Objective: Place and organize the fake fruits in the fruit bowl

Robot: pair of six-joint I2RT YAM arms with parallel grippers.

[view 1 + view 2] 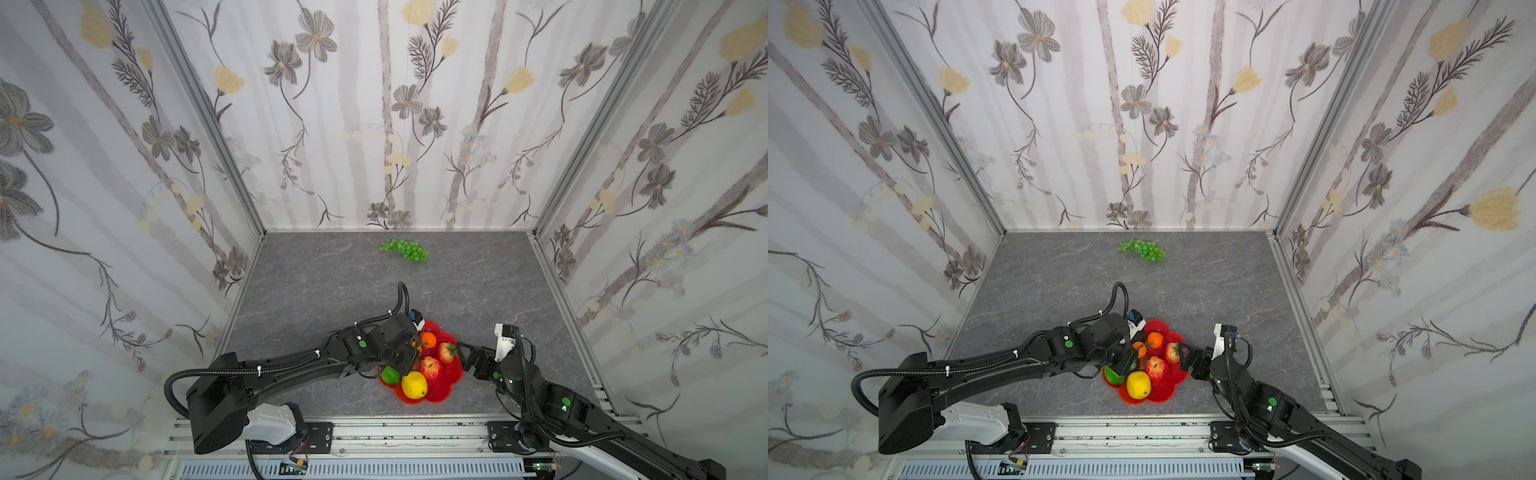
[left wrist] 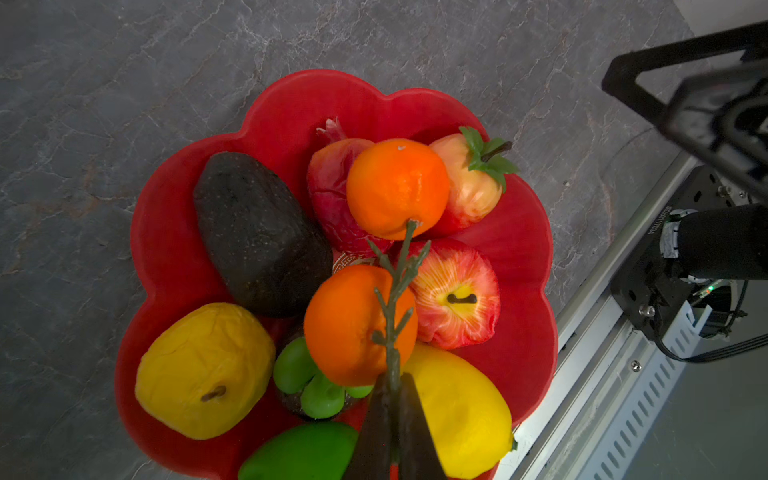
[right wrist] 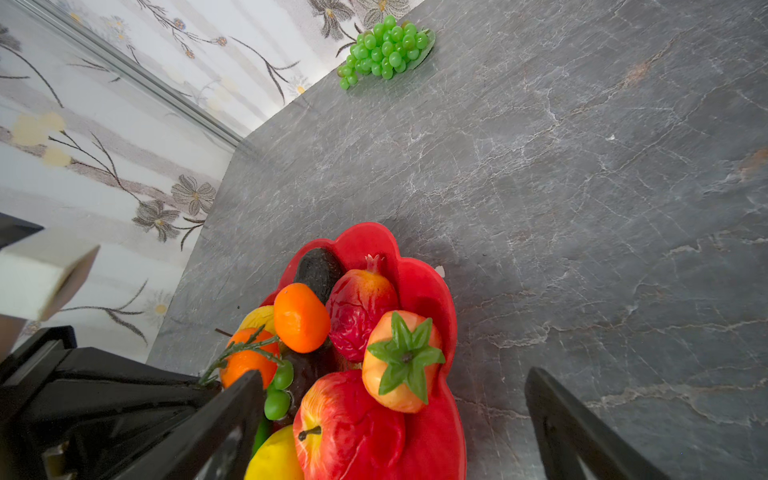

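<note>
Risk: my left gripper (image 2: 392, 436) pinches a green stem (image 2: 392, 324) over the fruit bowl (image 1: 441, 388), right gripper (image 1: 464, 356) spread at its right rim; a jerk could spill the piled fruits (image 2: 455, 295). Far back, the grape bunch (image 1: 404, 250) lies alone.

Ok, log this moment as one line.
left hand: shut on green stem over fruit bowl | right hand: open at its rim | grape bunch: on table
</note>
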